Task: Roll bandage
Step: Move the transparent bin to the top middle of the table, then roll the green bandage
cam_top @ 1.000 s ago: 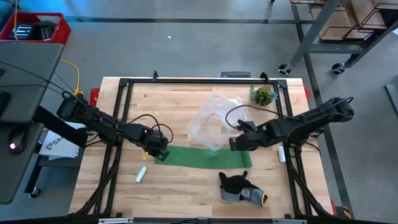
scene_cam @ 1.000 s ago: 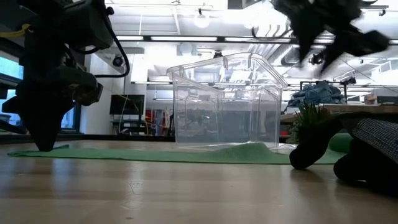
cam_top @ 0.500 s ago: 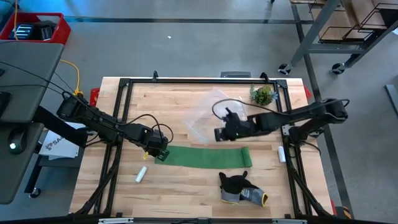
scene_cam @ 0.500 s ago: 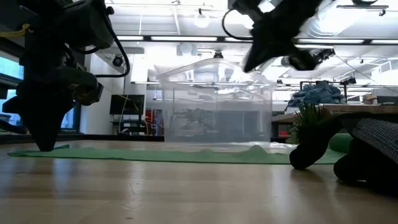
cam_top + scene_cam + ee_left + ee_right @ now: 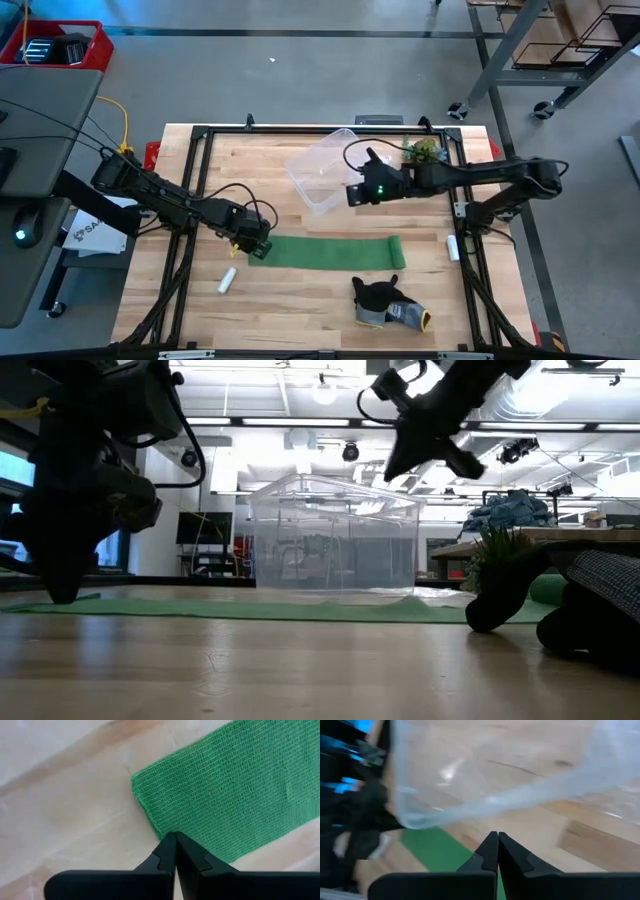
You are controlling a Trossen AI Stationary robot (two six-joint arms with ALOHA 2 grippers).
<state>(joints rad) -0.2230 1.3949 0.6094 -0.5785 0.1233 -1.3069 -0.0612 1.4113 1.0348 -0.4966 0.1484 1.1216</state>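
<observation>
On the wooden counter (image 5: 290,300), the bandage (image 5: 328,251) lies as 1 long green strip, unrolled but for a small roll at its 3 o'clock end, running from 9 o'clock to 3 o'clock a little below the centre in the high view. The left end effector (image 5: 257,250) sits at the strip's 9 o'clock end; in its wrist view the 2 dark fingers (image 5: 165,856) are pressed together with no gap, their tips right at the edge of the green weave (image 5: 225,795), and whether they pinch any fabric cannot be told. The right end effector (image 5: 352,192) hangs above the counter at the 12 o'clock side of the strip, well apart from it, fingers fully closed and gripping nothing. Just beside it, toward 9 o'clock, stands a clear plastic container (image 5: 322,172), apart from the bandage. A dark grey glove (image 5: 388,304) lies at the strip's 5 o'clock side, a small white cylinder (image 5: 227,280) at its 7 o'clock side, and a small green plant (image 5: 422,152) near the counter's 1 o'clock corner.
</observation>
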